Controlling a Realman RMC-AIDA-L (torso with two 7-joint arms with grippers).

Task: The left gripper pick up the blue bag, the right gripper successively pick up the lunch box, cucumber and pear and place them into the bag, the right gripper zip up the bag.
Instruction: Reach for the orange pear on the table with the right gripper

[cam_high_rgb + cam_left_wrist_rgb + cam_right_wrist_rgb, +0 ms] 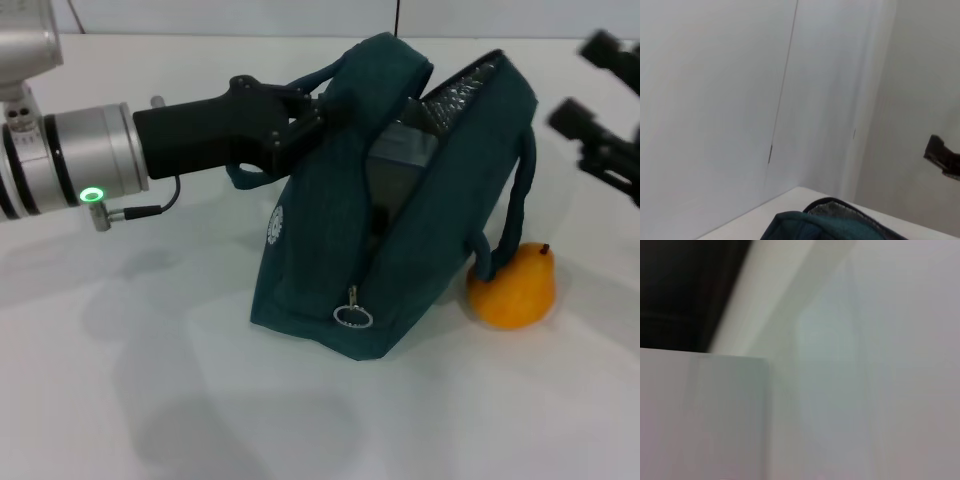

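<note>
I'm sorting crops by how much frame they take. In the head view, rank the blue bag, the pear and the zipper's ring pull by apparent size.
Largest to smallest, as they look in the head view:
1. the blue bag, by far
2. the pear, beside the bag's base
3. the ring pull, hanging at the bag's front

All sit at similar depth, so the order is safe.
</note>
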